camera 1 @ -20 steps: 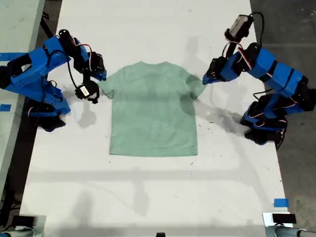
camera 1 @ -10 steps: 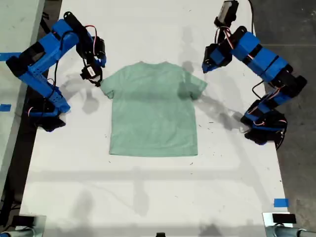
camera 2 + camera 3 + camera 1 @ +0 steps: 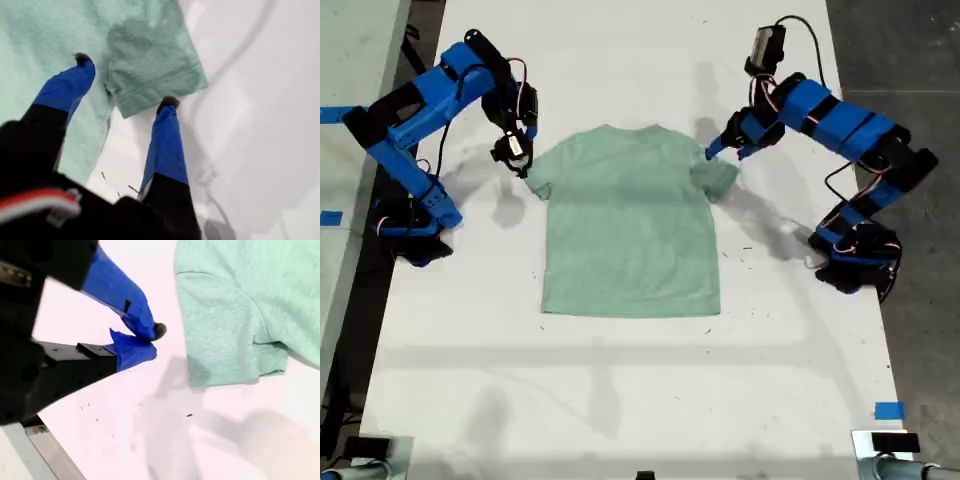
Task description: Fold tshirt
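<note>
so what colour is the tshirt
Plain pale mint green, no print. The tshirt shows best in the exterior view, lying flat on the white table.

My first claw (image 3: 122, 80) jaws spread wide, my second claw (image 3: 152, 342) jaws closed, both arms raised

A broad white table top (image 3: 620, 400) fills the exterior view, scattered with tiny dark specks. A small blue tape square sits near its lower right corner in that view, with another piece (image 3: 330, 217) on the pale surface beyond its left edge. Dark grey floor (image 3: 910, 60) borders the table's right side.
</note>
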